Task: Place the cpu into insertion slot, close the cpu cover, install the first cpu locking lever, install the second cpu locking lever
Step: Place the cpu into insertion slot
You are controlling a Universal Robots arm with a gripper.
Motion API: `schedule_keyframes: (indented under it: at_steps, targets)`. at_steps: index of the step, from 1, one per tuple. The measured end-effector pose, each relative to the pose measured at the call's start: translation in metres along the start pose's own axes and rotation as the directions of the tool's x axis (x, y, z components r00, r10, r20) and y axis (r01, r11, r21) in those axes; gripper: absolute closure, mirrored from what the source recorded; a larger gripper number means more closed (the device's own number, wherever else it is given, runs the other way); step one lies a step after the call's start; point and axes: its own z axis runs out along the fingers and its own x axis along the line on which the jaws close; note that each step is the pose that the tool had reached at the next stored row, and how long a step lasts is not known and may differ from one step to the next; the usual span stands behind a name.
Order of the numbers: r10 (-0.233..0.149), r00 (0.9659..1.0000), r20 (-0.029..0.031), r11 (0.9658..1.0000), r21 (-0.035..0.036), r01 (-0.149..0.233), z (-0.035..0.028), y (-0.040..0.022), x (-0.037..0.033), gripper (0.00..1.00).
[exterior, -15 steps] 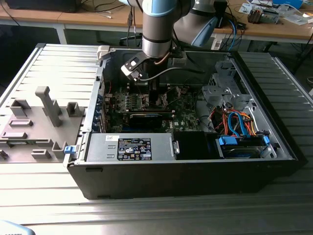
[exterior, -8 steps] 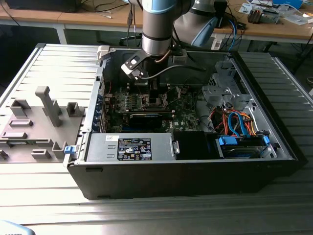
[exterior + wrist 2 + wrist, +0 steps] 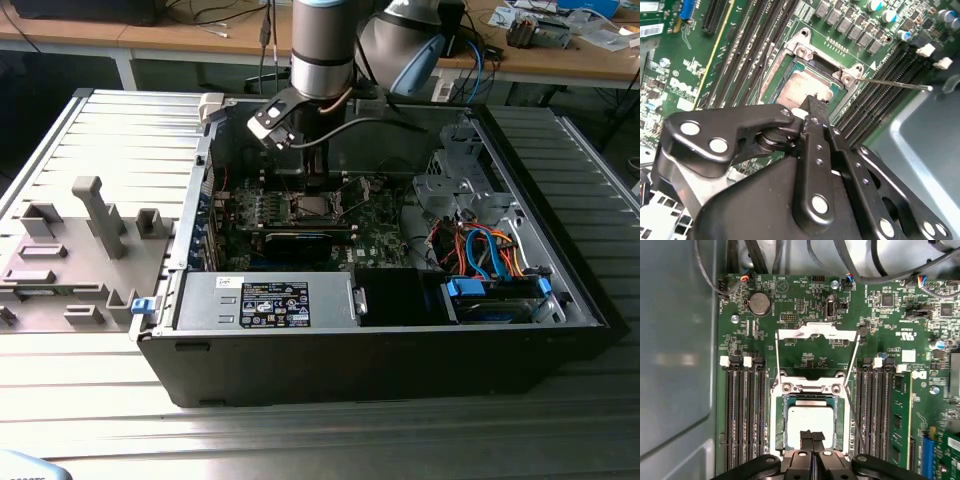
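On the exterior view's left, a grey fixture (image 3: 75, 250) on a ribbed metal table (image 3: 300, 440). Midway, an open computer case (image 3: 380, 340) bearing a white label (image 3: 275, 303), wooden desks (image 3: 150, 40) behind. Inside, the cpu (image 3: 810, 417) lying flat, square-on in the insertion slot (image 3: 812, 387). The cpu cover (image 3: 816, 332) flipped open. The gripper (image 3: 812, 435) pressed together, pinching nothing, right over the cpu.

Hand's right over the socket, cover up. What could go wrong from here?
1. The hand has its tips shut right over the cpu, which lies in the slot. Pressing or sliding there could skew or scratch it.
2. The cover is open and both thin levers stand free beside the slot, so the hand could snag or bend one.
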Motion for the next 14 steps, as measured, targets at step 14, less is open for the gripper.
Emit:
schedule_keyframes:
  at_steps: [14]
  targets:
    - [0.0,1.0,-0.0002,1.0,-0.0001,0.0,-0.044,-0.0001,-0.0009,0.89]
